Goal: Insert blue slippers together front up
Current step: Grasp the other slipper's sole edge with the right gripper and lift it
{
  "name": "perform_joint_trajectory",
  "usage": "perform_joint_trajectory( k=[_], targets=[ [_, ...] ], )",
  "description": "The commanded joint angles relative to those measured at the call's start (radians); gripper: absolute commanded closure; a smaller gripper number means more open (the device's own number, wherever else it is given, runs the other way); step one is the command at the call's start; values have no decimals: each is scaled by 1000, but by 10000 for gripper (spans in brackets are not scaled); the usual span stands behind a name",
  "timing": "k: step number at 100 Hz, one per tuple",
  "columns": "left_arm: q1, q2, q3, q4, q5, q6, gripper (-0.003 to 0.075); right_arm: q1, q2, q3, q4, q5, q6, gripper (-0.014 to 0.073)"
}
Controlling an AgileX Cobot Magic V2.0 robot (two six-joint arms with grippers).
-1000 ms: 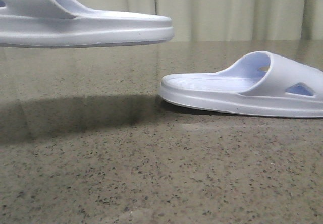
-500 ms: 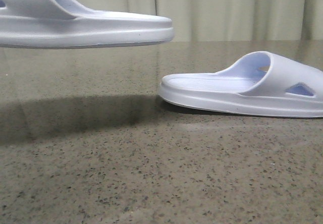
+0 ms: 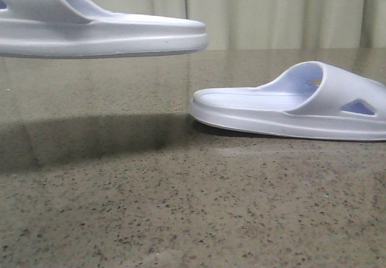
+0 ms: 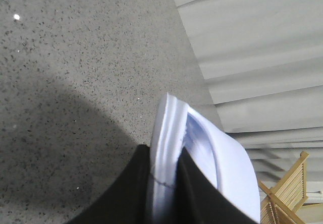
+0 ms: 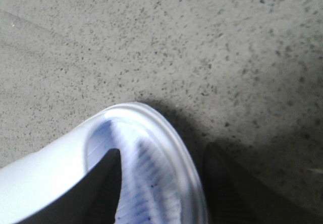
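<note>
One pale blue-white slipper (image 3: pixel 102 35) hangs level in the air at the upper left of the front view, with its shadow on the table below. My left gripper (image 4: pixel 164 158) is shut on its thick sole edge (image 4: pixel 166 133), with black fingers on both sides. The other slipper (image 3: pixel 289 108) lies sole-down on the table at the right, strap to the right. My right gripper (image 5: pixel 164 183) is open over that slipper's rounded end (image 5: pixel 151 148). One finger (image 5: pixel 108 188) is above the ribbed footbed and the other is outside the rim. Neither gripper shows in the front view.
The speckled stone table (image 3: pixel 181 207) runs back to a pale curtain (image 3: pixel 271 11). The left wrist view shows the table's far edge and a wooden rack (image 4: pixel 292 188) beyond it.
The slipper on the table has stayed in place. The raised slipper has stayed in place.
</note>
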Motion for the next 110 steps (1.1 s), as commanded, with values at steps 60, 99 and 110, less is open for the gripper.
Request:
perform_joint_trajectory(
  k=[60, 99, 110],
  targets=[
    [-6, -1, -39, -33, -32, -1, 704, 7, 17, -16, 16, -101, 0, 701],
    [-6, -1, -39, -33, -32, -1, 704, 7, -148, -134, -9, -209, 0, 701],
    [-6, -1, -39, -33, -32, -1, 704, 7, -207, -196, -30, -155, 0, 701]
  ],
)
